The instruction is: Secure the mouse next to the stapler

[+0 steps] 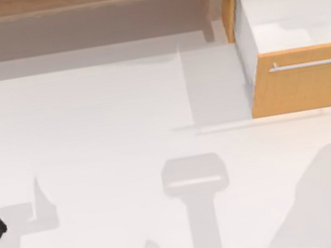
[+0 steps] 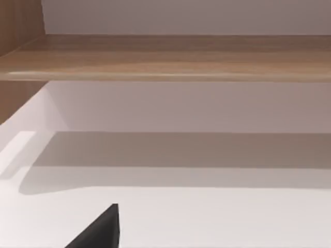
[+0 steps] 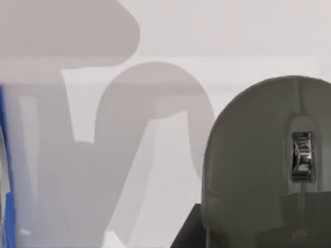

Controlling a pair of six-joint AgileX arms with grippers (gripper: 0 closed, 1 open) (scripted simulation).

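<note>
— Gripper first: what of the left one?
— Black arm parts sit at the table's left edge in the top view, and the left gripper (image 2: 98,230) shows as one dark finger tip in the left wrist view. I cannot tell whether its fingers are apart or together. It faces a wooden shelf (image 2: 170,57) above the white table (image 1: 90,123).

— And the right arm?
— Its wrist view looks close onto the mouse (image 3: 269,165), a grey-black dome with a shiny scroll wheel (image 3: 302,155). A dark piece, possibly a finger of the right gripper, touches the mouse's lower edge, but again I cannot say how the fingers stand.

— Where is the mouse, then?
— Just before that camera, over the white surface, with a blue edge (image 3: 5,170) off to one side; what that belongs to is unclear.

— Anything else?
— At the table's far right, an orange drawer (image 1: 307,86) stands pulled out, white inside, with a silver handle (image 1: 313,63) across its front.
</note>
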